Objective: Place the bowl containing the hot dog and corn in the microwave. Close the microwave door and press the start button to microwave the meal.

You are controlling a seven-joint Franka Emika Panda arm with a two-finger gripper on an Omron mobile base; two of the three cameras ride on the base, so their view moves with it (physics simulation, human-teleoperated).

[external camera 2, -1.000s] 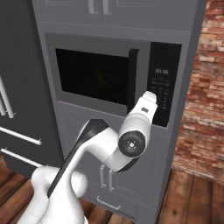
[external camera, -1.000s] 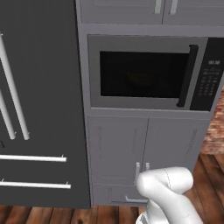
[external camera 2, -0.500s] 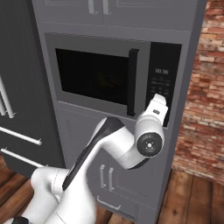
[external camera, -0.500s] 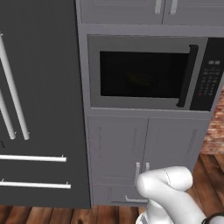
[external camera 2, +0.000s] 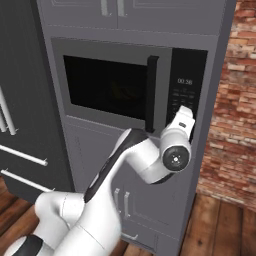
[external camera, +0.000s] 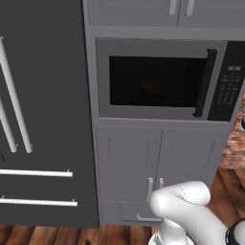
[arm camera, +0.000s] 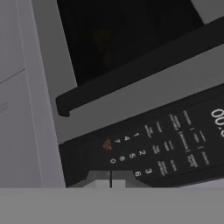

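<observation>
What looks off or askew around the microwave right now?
Nothing stands out. The microwave door sits shut and flush, the keypad panel looks intact, and the shut gripper is in front of the panel's lower right keys.

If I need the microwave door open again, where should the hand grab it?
Grip the vertical black bar handle on the microwave door, next to the keypad. Come straight from the front, fingers either side: it is a slim upright bar, apparently proud of the frame.
</observation>
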